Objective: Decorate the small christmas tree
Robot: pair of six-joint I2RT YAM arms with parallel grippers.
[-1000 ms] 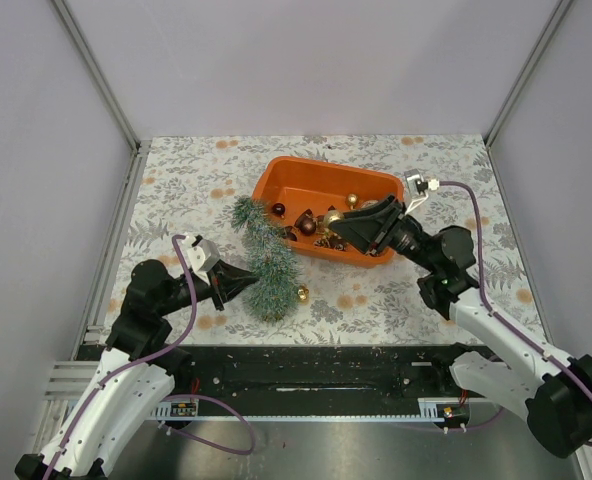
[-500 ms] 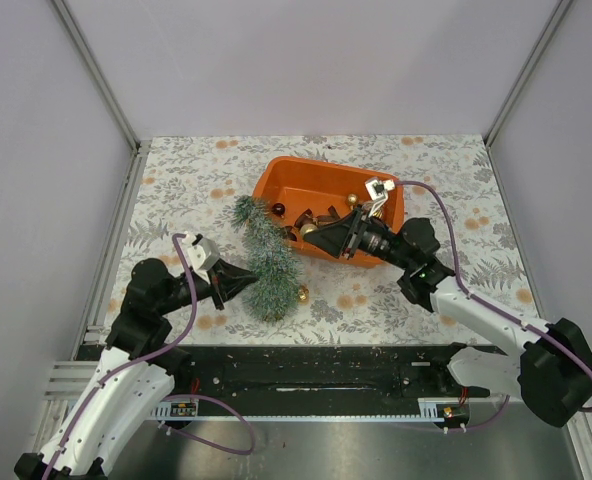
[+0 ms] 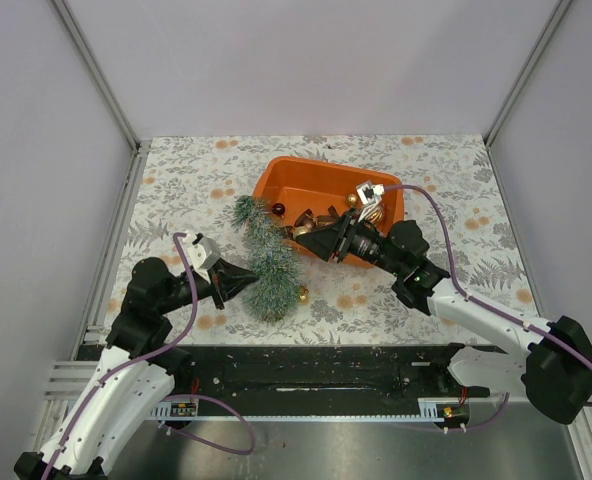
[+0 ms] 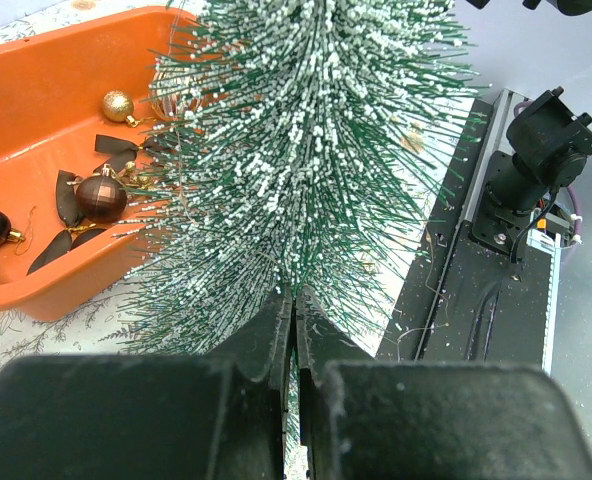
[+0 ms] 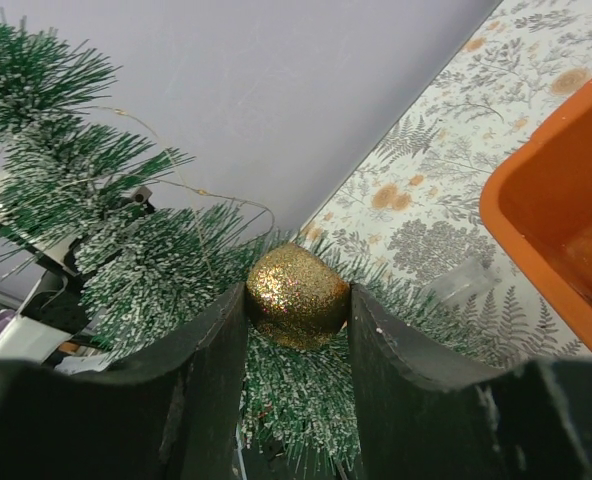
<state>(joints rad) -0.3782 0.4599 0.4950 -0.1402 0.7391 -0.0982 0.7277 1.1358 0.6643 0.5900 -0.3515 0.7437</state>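
The small christmas tree [image 3: 264, 256] is held up above the table, its tip toward the orange tray [image 3: 306, 173]. My left gripper [image 3: 248, 278] is shut on the tree's wide lower part; in the left wrist view its tips [image 4: 294, 300] pinch the needles of the tree [image 4: 306, 150]. My right gripper [image 3: 300, 239] is shut on a gold glitter bauble [image 5: 298, 295], held right against the tree's needles [image 5: 126, 255]. Another gold bauble [image 3: 302, 294] sits at the tree's lower edge.
The tray [image 4: 36, 90] holds a gold bauble [image 4: 117, 105], dark red baubles [image 4: 101, 197] and dark ribbons. Its corner shows in the right wrist view [image 5: 566, 200]. The black rail [image 3: 316, 370] runs along the near edge. Walls enclose the table.
My right gripper has moved a little left toward the tree with the gold bauble in it. The left arm and the tree have stayed put.
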